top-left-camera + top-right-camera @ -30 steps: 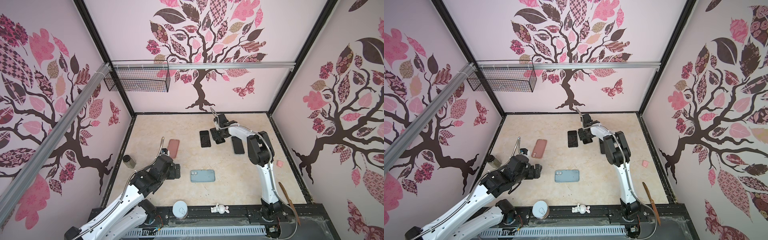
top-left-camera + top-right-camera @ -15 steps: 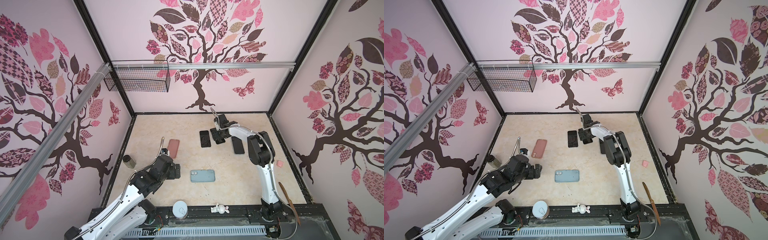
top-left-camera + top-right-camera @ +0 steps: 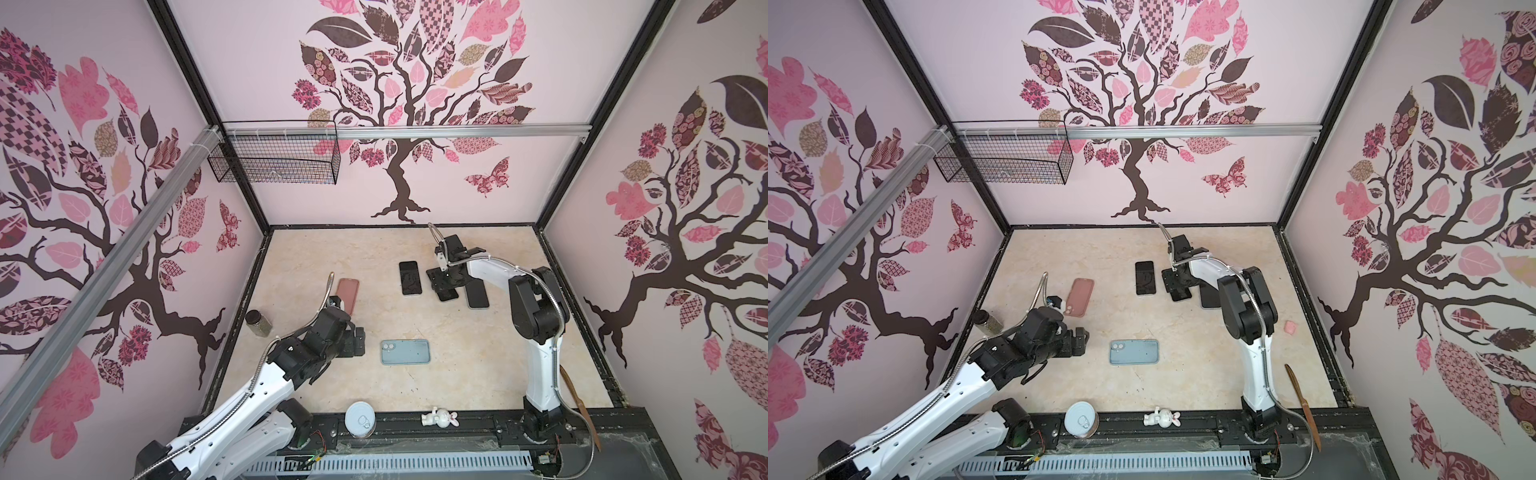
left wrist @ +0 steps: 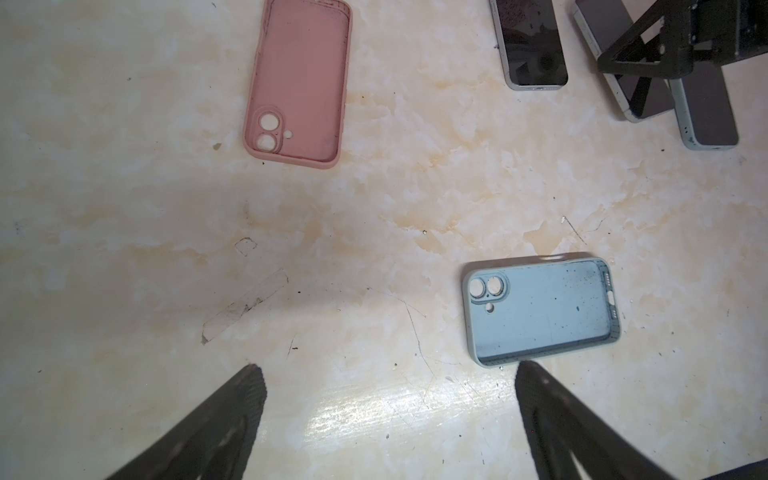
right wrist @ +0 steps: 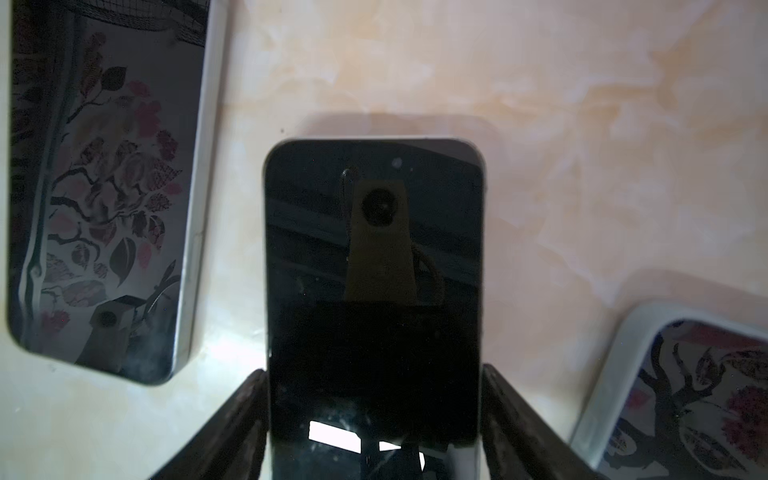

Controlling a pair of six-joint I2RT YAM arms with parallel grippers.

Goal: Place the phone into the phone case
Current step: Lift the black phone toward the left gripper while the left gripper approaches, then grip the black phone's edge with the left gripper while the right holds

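1. Looking down in both top views, we find three dark phones lying flat near the back of the tabletop (image 3: 457, 386). The right jaws sit over the middle phone (image 3: 448, 296), with the left phone (image 3: 410, 277) and the right phone (image 3: 476, 296) just beside it. The blue case (image 3: 405, 351) lies well apart from them toward the front. The pink case (image 3: 348, 296) lies beside the left arm. The left jaws hover well above the tabletop, just beside the blue case.

2. Turning to the left wrist view, we see the left jaws wide apart and empty over bare tabletop. One of the fingers (image 4: 552, 407) ends just beside the blue case's long rim. Both cases lie hollow side up with their camera holes at one end. We judge them light and soft-rimmed, so either is likely to skid when a phone is pressed in. Bracing the rim with the free jaws would help. Nothing here shows which case is meant.

3. Moving to the right wrist view, we see the right jaws clamped on the middle phone, one finger against each long edge near the middle, screen up. We cannot tell whether it has left the tabletop. We judge the phone stiff, dense for its thinness and slick on both glass and metal edges. Held near the middle, it may droop or twist. The long edges are the right place to take hold, ideally near the middle and never on the fragile glass. Its camera end must also match the case's holes.
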